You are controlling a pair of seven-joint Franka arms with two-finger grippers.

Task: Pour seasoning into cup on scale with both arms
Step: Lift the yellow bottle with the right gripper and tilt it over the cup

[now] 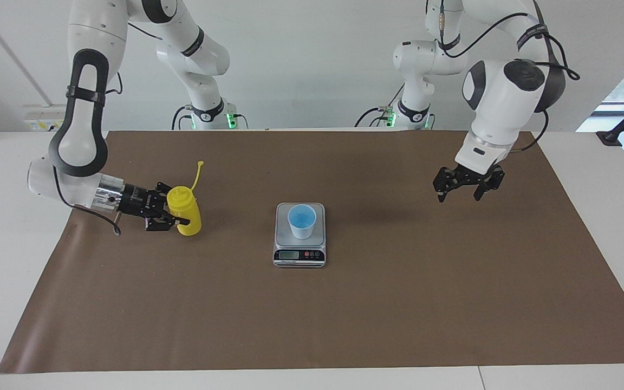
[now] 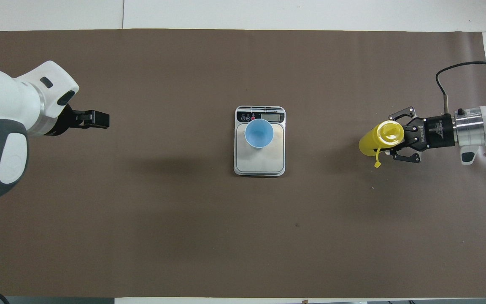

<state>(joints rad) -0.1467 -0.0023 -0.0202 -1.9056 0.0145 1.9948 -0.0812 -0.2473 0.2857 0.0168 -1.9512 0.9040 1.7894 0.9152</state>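
Observation:
The yellow seasoning bottle (image 1: 184, 212) stands upright on the brown mat toward the right arm's end of the table, its cap strap sticking up. My right gripper (image 1: 176, 206) reaches in slanting down from the side and is shut on the bottle's body; it also shows in the overhead view (image 2: 396, 136) around the bottle (image 2: 384, 134). The blue cup (image 1: 301, 219) stands on the scale (image 1: 300, 250) at the mat's middle, and both show from overhead, cup (image 2: 259, 133) on scale (image 2: 260, 162). My left gripper (image 1: 460, 196) hangs open and empty in the air over bare mat toward the left arm's end (image 2: 99, 119).
The brown mat (image 1: 398, 303) covers most of the white table. The scale's black panel with display and buttons (image 1: 299, 254) faces away from the robots. Wall sockets and cables lie at the table's robot end.

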